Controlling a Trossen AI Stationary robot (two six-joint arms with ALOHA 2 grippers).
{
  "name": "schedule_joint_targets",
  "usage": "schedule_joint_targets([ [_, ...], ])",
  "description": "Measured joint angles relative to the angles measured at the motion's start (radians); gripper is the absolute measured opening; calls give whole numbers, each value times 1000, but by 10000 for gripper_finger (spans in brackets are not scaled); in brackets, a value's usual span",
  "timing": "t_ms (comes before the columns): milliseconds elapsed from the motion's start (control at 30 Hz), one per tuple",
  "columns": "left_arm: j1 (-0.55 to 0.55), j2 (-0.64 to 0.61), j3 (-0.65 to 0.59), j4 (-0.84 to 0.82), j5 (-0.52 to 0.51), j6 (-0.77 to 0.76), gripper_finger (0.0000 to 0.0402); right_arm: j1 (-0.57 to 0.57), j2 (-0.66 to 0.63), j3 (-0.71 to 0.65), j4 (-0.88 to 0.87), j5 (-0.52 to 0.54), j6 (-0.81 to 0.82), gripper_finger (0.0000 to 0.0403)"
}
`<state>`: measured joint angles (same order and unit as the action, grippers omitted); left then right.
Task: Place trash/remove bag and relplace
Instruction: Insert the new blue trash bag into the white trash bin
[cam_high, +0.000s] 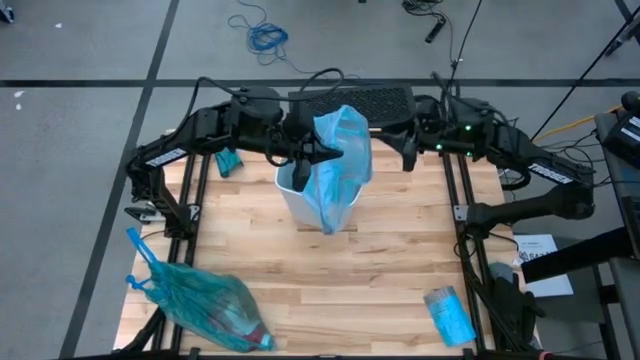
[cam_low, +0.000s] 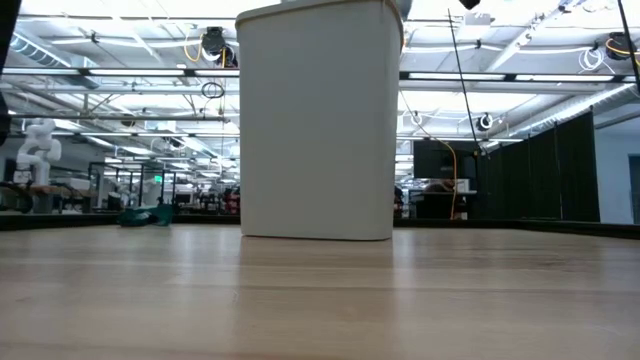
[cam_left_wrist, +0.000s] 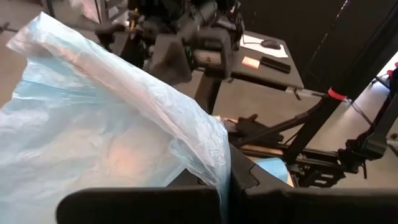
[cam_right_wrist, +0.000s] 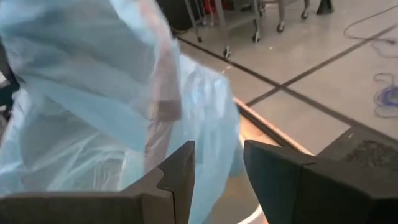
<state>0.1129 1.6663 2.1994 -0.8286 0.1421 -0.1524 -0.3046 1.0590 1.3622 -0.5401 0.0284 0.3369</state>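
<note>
- Currently the step in hand looks like fitting the fresh liner: a pale blue bag (cam_high: 340, 165) hangs bunched over the white bin (cam_high: 305, 205) at table centre, towards 12 o'clock; most of it droops into the bin's 3 o'clock half.
- Left gripper (cam_high: 308, 152) sits at the bin's 12 o'clock rim, jaws fully closed, pinching a fold of the pale blue bag (cam_left_wrist: 112, 124); its wrist view shows the film drawn taut across the dark fingers.
- Right gripper (cam_high: 408, 150) hovers off the bin's 2 o'clock side, just beside the bag; in its wrist view the two fingers (cam_right_wrist: 177, 171) stand partly apart with film behind them; nothing seems to be clamped, so I read it as open and empty.
- Trash: the old green bag (cam_high: 205, 305), knotted and full, lies at the table's 7 o'clock corner, well apart from the bin; a red-labelled item shows through its film; so removal appears done.
- A flat blue packet (cam_high: 448, 313) lies at 5 o'clock; a small teal item (cam_high: 228, 161) lies at 10 o'clock near the left arm.
- Low view: bin (cam_low: 320, 120) stands upright on the table (cam_low: 320, 290).
- Next, by my judgement: right gripper must take the opposite hem; both then spread the mouth and lower it over the rim; risk is the film slipping or the light bin tipping.
</note>
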Motion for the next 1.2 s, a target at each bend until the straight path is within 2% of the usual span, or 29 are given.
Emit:
schedule_joint_targets([
  [367,20,-10,0,8,-19,11,0,83,-1,-5,-6,3,44,130],
  [600,33,-10,0,8,-18,28,0,142,15,-4,-47,80,70,130],
  [1200,32,-10,0,8,9,30,0,143,97,-4,-24,63,74,130],
])
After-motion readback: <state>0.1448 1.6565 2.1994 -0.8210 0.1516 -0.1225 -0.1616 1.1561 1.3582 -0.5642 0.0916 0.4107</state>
